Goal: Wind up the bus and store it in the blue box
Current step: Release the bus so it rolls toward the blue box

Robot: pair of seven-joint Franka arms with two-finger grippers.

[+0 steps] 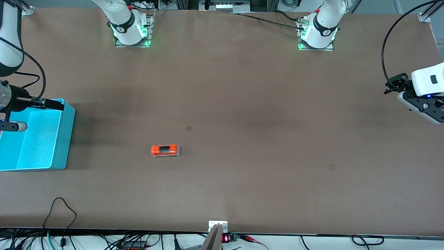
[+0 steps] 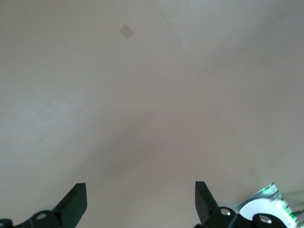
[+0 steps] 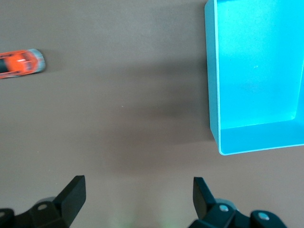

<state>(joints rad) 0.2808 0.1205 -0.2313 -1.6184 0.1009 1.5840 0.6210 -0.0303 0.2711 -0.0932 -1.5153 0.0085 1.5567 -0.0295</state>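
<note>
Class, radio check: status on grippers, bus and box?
Left gripper open over bare table. Right gripper open, above blue box. Bus untouched on table, path clear.

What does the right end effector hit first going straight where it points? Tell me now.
Likely bare table: the right end effector, open, points down at the brown surface between the blue box and the bus, neither in its line. Its height is hard to judge.

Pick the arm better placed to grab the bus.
Right. The right gripper hangs open over the box, and the bus lies toward that end. The open left gripper waits over bare table at the left arm's end.
</note>
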